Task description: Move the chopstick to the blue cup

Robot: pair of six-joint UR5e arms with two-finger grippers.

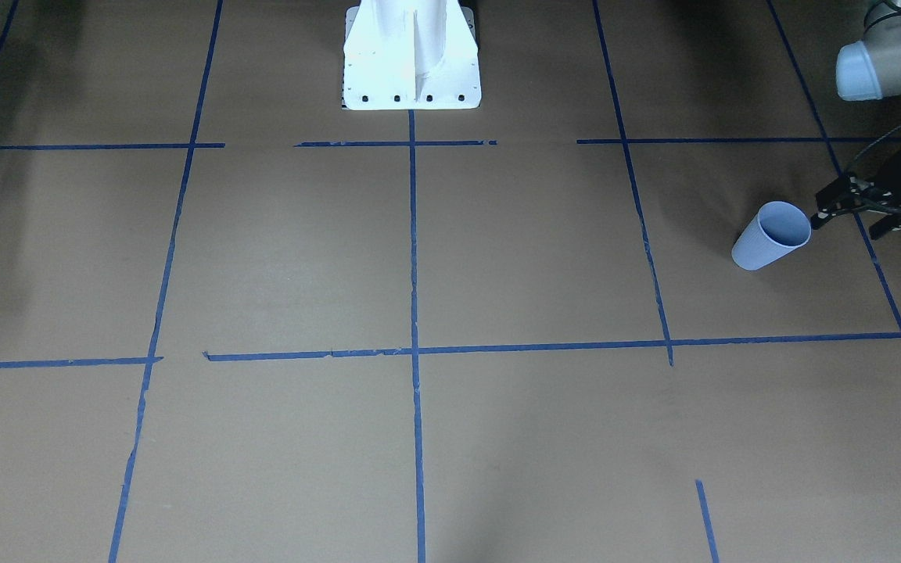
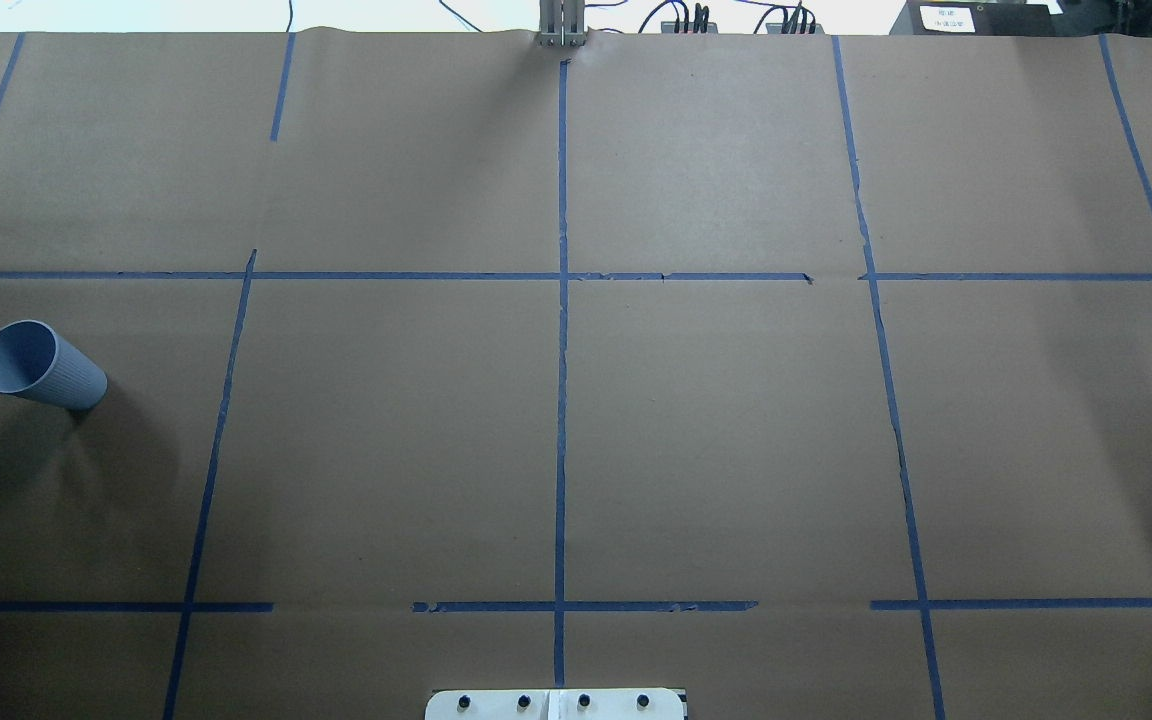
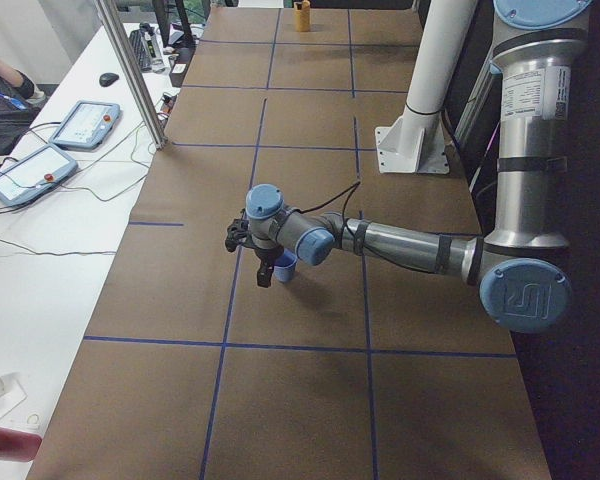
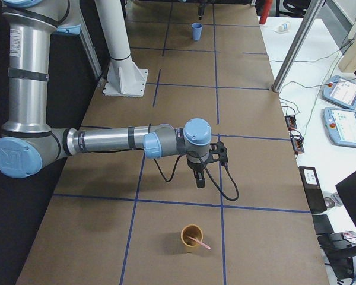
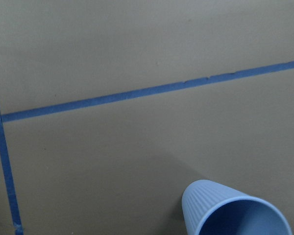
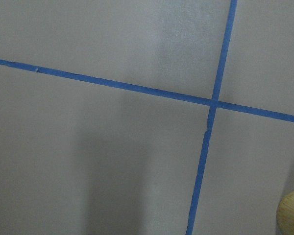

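- Chopstick [image 4: 203, 244] in brown cup [image 4: 186, 246]: I judged it light, stiff; pinch its exposed end.
- Left jaws were released beside blue cup [image 1: 765, 244]; right jaws: couldn't tell.

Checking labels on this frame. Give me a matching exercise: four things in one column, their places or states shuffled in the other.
Things:
1. blue cup
2. chopstick
3. left gripper
4. right gripper

Places or states:
A. leaning inside the brown cup
B. upright at the robot's far left
C. open, beside the blue cup's rim
D. hanging in the air near the brown cup

Pairs: 1-B, 2-A, 3-C, 4-D
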